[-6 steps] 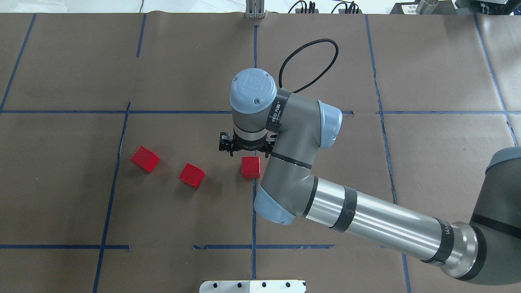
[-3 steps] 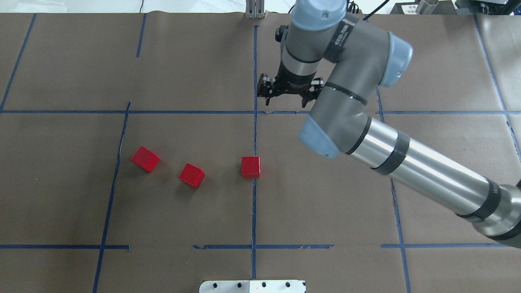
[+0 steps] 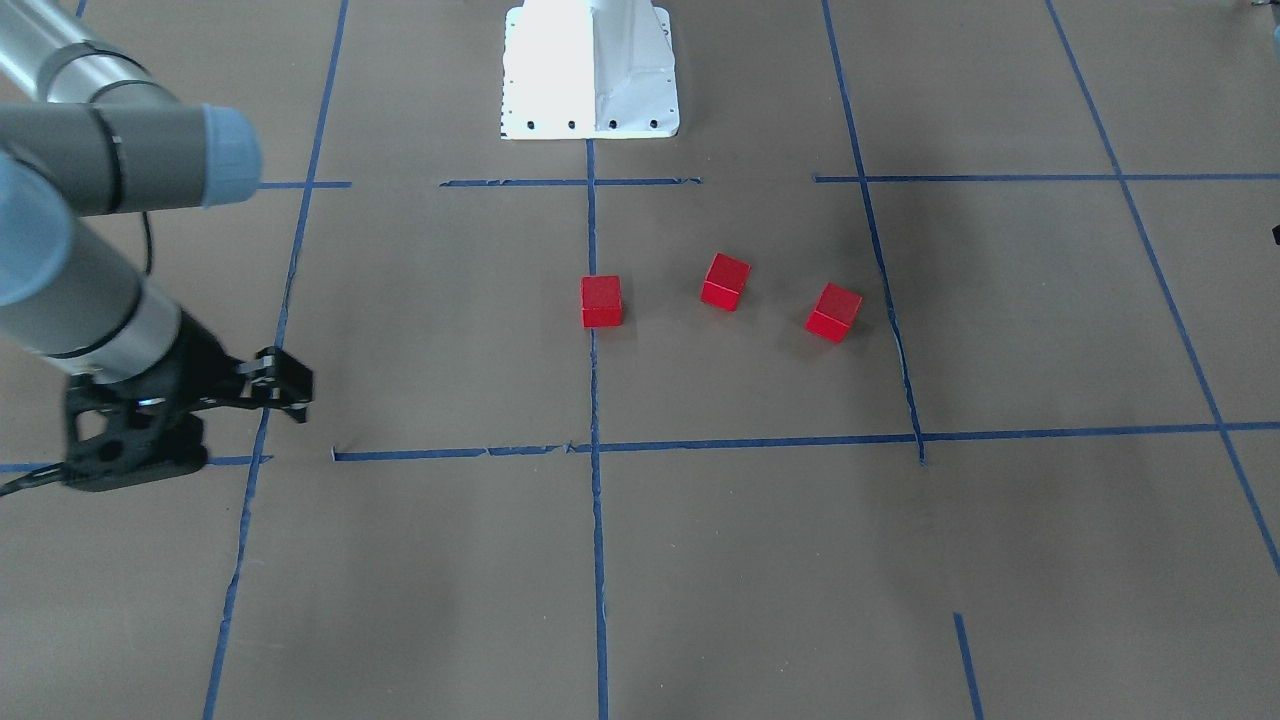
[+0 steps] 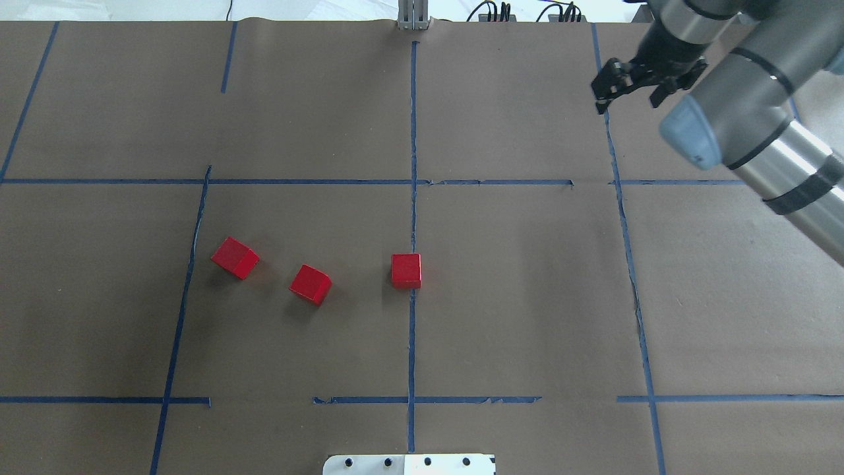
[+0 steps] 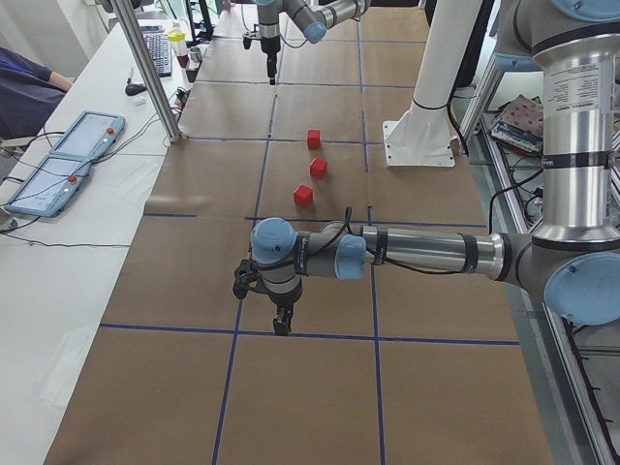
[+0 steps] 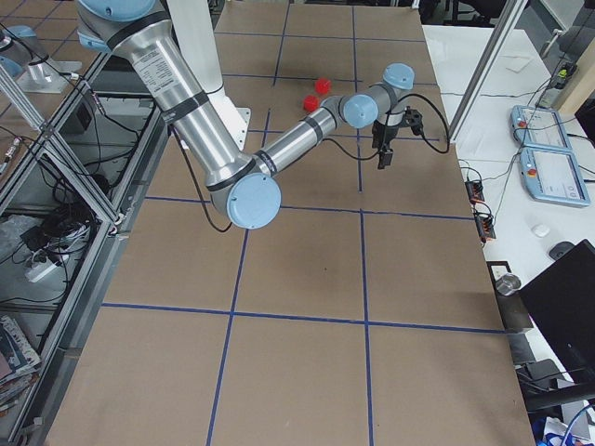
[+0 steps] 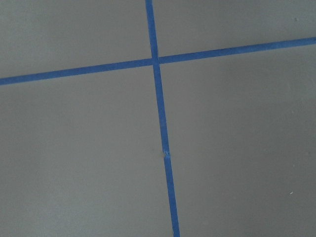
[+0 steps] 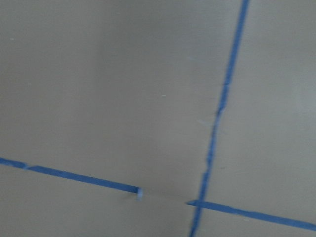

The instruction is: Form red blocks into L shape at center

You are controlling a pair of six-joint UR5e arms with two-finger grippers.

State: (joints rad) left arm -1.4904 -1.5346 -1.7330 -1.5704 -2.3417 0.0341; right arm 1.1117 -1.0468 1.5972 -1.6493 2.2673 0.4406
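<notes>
Position of work: all three red blocks lie inside the center [image 4: 514, 290], and none touches another. The near-line red block [image 4: 406, 270] sits square to the grid on the vertical blue tape line [image 4: 411, 343] that splits the cell, with most of it on the robot's left side. The middle red block [image 4: 310, 284] and the outer red block [image 4: 235, 257] lie further toward the robot's left, both turned at an angle to the grid. Together the three make a loose row, not an L.

Right gripper [image 4: 628, 103]: the overhead view shows it over the far right grid line, well apart from the blocks. Its fingers are spread with nothing between them, as far as I can judge so close to the picture's edge. The front-facing view catches the same gripper side-on, and I cannot read the jaw gap there. Its wrist camera gives only blurred paper and tape.

Left gripper [image 5: 281, 325]: it shows in neither the overhead nor the front-facing view. Only the left side view has it, pointing down over a tape crossing, well apart from the blocks. Its wrist camera shows a tape cross and no fingers. I cannot tell whether it is spread or closed.
</notes>
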